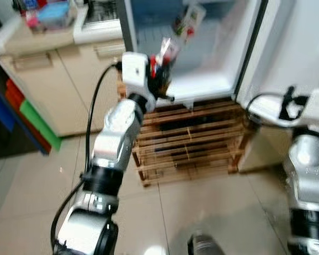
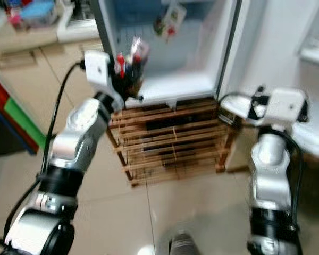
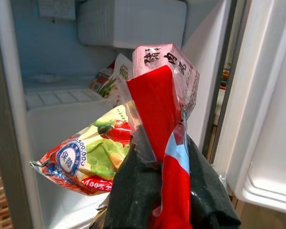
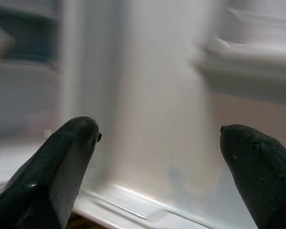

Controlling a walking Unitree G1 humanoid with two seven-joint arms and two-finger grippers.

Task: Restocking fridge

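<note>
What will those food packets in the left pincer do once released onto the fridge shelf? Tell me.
The food packets look like thin crinkled film, so probably floppy and light. The left pincer pinches them at one end while the rest fans out, so they will likely slump flat. The glossy film may slide on the fridge shelf.

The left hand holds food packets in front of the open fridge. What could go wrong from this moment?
1. The left hand clamps several packets at once, by their lower ends. One could slip out, perhaps the loose salad packet, and fall onto the wooden rack or the floor.
2. The hand is close to the fridge's lower front edge, so the packets might catch there when moved inside.
3. The right hand, open, is near the fridge door and could bump it.
</note>
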